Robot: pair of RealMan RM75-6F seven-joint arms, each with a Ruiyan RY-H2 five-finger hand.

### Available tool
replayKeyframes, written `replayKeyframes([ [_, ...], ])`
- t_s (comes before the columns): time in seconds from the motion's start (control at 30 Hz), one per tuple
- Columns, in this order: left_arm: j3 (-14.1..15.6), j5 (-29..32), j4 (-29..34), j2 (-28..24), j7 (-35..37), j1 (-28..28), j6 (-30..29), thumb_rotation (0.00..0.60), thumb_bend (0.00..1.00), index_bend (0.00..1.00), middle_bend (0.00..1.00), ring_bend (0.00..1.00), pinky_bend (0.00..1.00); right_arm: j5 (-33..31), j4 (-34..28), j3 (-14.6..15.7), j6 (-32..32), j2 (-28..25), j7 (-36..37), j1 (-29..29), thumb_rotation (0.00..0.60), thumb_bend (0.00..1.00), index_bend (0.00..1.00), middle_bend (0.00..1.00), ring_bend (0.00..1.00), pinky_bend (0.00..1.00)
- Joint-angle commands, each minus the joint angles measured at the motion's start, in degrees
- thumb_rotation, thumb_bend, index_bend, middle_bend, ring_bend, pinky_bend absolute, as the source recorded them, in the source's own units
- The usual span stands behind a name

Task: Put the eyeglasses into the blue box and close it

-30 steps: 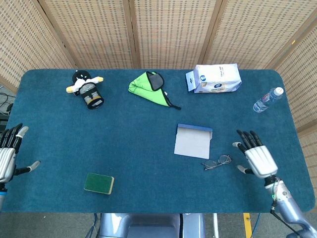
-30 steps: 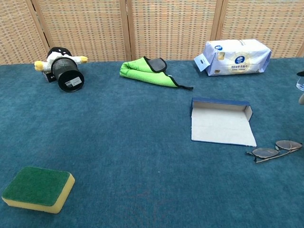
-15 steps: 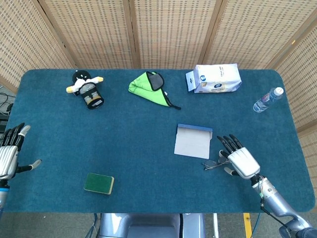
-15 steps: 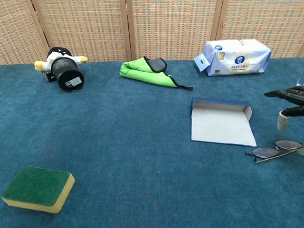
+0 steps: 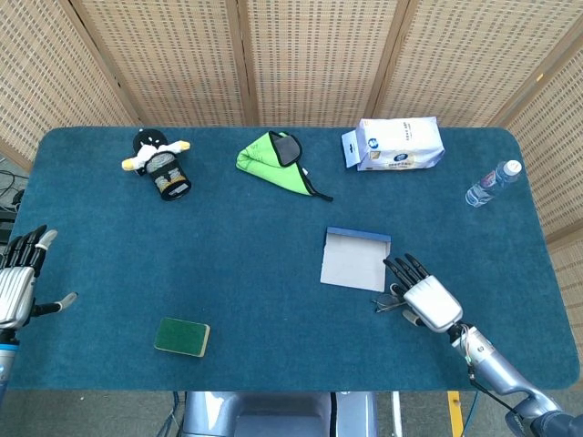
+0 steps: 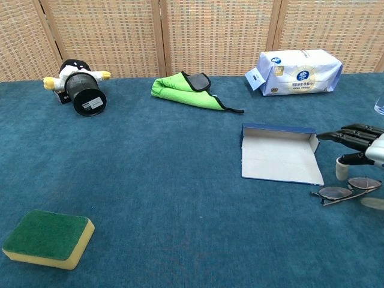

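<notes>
The eyeglasses (image 6: 345,189) lie folded on the blue cloth just right of the blue box (image 6: 277,153), which lies open with its pale inside up (image 5: 353,260). My right hand (image 5: 420,295) hovers over the eyeglasses (image 5: 388,300) with fingers spread, holding nothing; in the chest view that right hand (image 6: 358,144) hangs just above the frames without gripping them. My left hand (image 5: 18,282) stays open at the table's left edge, far from both.
A green sponge (image 6: 48,238) lies front left. At the back sit a penguin toy with a black cup (image 5: 160,165), a green cloth (image 5: 278,159), a wipes pack (image 5: 399,144) and a water bottle (image 5: 492,184).
My right hand has moved left and toward the box, from beside the eyeglasses to over them. The left hand, box and eyeglasses have stayed put.
</notes>
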State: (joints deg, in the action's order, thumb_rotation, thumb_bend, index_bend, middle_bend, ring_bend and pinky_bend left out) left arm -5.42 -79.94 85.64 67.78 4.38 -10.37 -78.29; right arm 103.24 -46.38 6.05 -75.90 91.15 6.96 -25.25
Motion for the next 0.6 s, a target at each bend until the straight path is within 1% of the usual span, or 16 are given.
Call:
replayKeyframes([
  [0.03, 0.0, 0.0, 0.0, 0.0, 0.1, 0.0, 0.0, 0.600, 0.00, 0.00, 0.00, 0.00, 0.00, -0.2, 0.9, 0.1, 0.1, 0.5, -0.1, -0.3, 0.600, 0.31, 0.41, 0.01, 0.00, 0.00],
  [0.3, 0.0, 0.2, -0.1, 0.0, -0.1, -0.1, 0.2, 0.600, 0.00, 0.00, 0.00, 0.00, 0.00, -0.4, 2.1, 0.3, 0.4, 0.9, 0.4, -0.8, 0.600, 0.35, 0.42, 0.01, 0.00, 0.00],
  [0.43, 0.0, 0.3, -0.1, 0.1, -0.2, -0.1, 0.3, 0.600, 0.00, 0.00, 0.00, 0.00, 0.00, -0.5, 2.1, 0.4, 0.6, 1.0, 0.6, -1.0, 0.600, 0.38, 0.43, 0.01, 0.00, 0.00],
  [0.6, -0.1, 0.5, -0.3, 0.3, -0.4, -0.2, 0.5, 0.600, 0.00, 0.00, 0.00, 0.00, 0.00, -1.0, 2.2, 0.6, 1.9, 1.2, 0.9, -1.5, 0.600, 0.40, 0.45, 0.02, 0.00, 0.00],
])
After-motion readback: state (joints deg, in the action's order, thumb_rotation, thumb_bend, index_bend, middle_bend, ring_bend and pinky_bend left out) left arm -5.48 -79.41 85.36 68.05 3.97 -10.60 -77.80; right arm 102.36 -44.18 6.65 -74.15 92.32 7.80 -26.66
